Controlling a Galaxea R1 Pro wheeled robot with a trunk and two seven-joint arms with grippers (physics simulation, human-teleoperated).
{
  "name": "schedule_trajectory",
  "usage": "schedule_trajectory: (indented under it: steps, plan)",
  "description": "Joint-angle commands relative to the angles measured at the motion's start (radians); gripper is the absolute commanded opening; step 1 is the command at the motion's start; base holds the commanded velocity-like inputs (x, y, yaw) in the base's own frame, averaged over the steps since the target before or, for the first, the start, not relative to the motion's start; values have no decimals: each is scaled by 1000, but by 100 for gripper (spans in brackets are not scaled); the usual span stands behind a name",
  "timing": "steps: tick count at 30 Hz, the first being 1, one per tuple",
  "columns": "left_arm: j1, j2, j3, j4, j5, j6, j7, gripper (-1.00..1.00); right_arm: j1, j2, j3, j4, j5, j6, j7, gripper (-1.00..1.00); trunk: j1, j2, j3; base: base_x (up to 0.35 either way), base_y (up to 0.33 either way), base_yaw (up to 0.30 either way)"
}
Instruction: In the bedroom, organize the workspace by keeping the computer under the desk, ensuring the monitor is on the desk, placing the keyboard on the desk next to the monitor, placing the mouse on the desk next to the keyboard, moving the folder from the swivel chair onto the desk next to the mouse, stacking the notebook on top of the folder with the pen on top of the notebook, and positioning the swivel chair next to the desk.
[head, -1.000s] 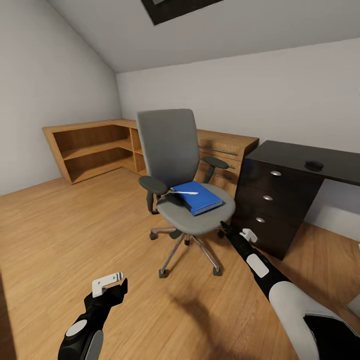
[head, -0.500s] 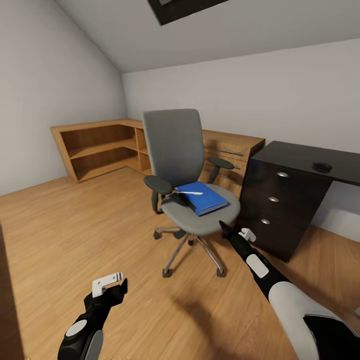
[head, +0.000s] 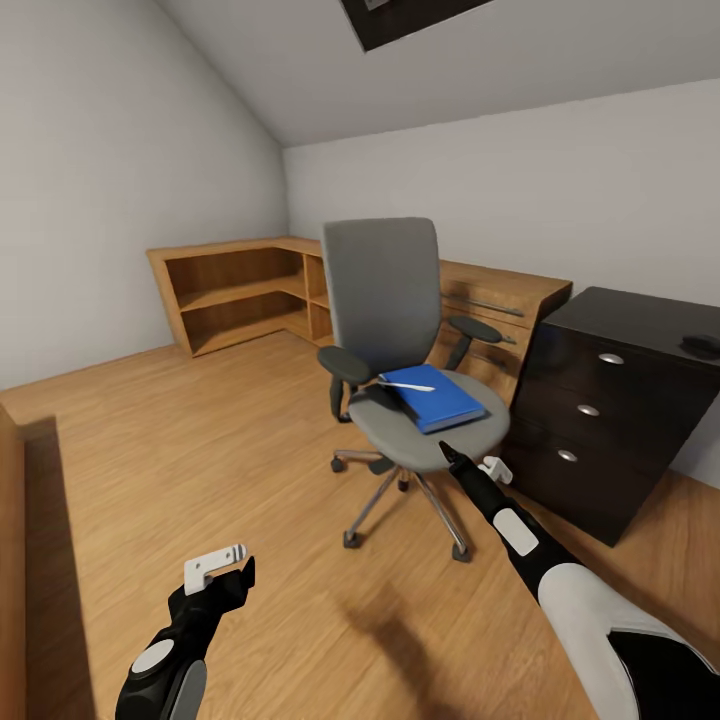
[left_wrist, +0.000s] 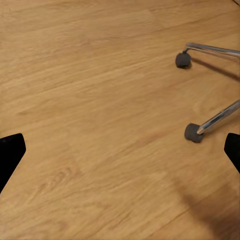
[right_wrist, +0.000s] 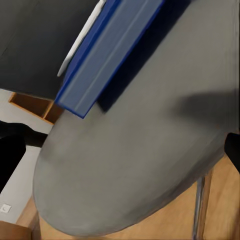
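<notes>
1. Standing at the middle of the head view, the swivel chair (head: 400, 330) rests on the wooden floor (head: 200, 450), its chrome star base spread beneath the grey seat.
2. On that seat lies the folder (head: 438, 397) — bright blue, flat, set toward the seat's right side, with a thin white pen (head: 405, 385) lying across its upper-left corner.
3. At the right edge of the head view stands the desk (head: 620, 400), black, with three silver-knobbed drawers; a small dark rounded thing, likely the mouse (head: 702, 345), sits on its top at the frame's edge.
4. Light wooden low cabinets (head: 240, 290) line the walls behind the chair.
5. The right gripper (head: 458, 462) reaches to the seat's front rim, just below the folder; in the right wrist view its dark fingertips (right_wrist: 10, 160) sit far apart at the frame's sides, holding nothing.
6. The left gripper (head: 222, 570) hangs low at the lower left over bare floor — its jaws likewise spread wide and empty, with two chair casters (left_wrist: 193, 132) ahead of it.
</notes>
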Motion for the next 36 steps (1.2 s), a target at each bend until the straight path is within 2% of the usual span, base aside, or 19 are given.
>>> schedule_trajectory:
  steps: [1,14,22,36]
  plan:
    - [-1,0,0,-1,11,4,6,100,-1,0,-2,2,-6,0,6,100,0,0,-1,0,0,21]
    - [-1,-2,-1,-1,11,4,6,100,-1,-1,-2,23,-6,-1,7,100,0,0,-1,20,0,2]
    - [-1,-2,-24,17,9,2,6,100,-1,0,-2,26,-5,-2,3,100,0,0,-1,284,0,0]
    - [-1,-2,-27,19,9,3,8,100,-1,0,-2,27,-5,-2,3,100,0,0,-1,273,0,0]
